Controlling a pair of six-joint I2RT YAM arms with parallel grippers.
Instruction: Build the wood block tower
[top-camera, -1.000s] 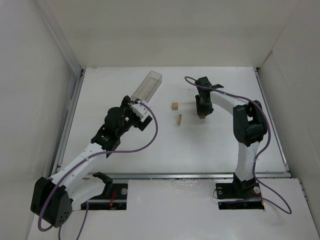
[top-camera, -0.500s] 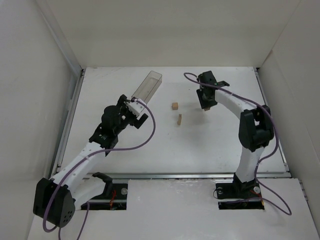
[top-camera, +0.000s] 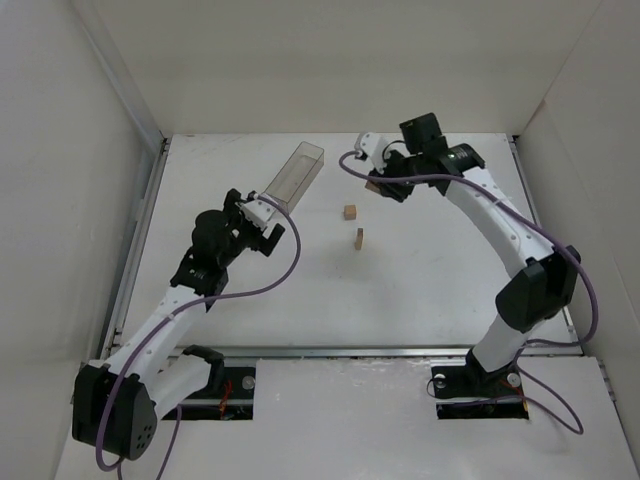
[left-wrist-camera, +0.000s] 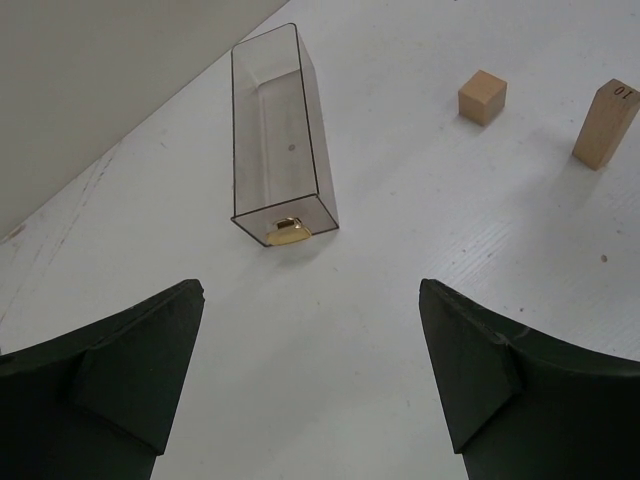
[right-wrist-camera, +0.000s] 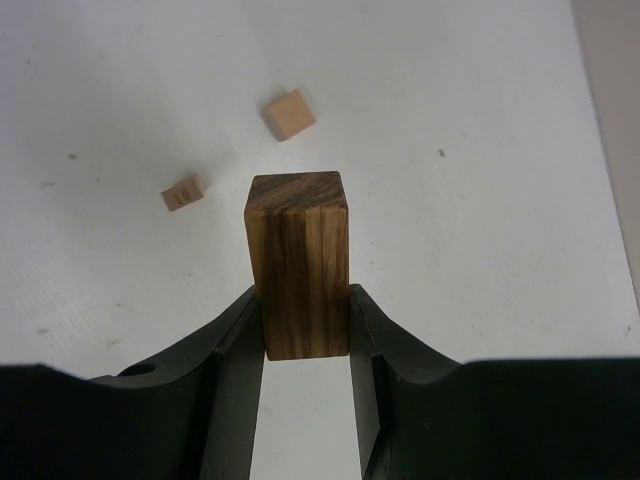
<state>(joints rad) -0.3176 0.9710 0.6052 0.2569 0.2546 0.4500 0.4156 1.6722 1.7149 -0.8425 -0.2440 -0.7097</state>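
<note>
Swung leftward since a second ago, right claw (right-wrist-camera: 303, 310) pinches a dark striped wood block (right-wrist-camera: 297, 250) above the desk (right-wrist-camera: 480, 200), near a tan cube (left-wrist-camera: 482, 97) and an upright tan block (left-wrist-camera: 604, 123) standing apart, while left claw (left-wrist-camera: 310, 290) is spread before the clear plastic box (left-wrist-camera: 280, 130).

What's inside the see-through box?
No blocks show through the clear box; it looks empty. A small gold piece sits at its near end; I cannot tell if that is inside or outside. The walls are see-through, so nothing hides the rest.
</note>
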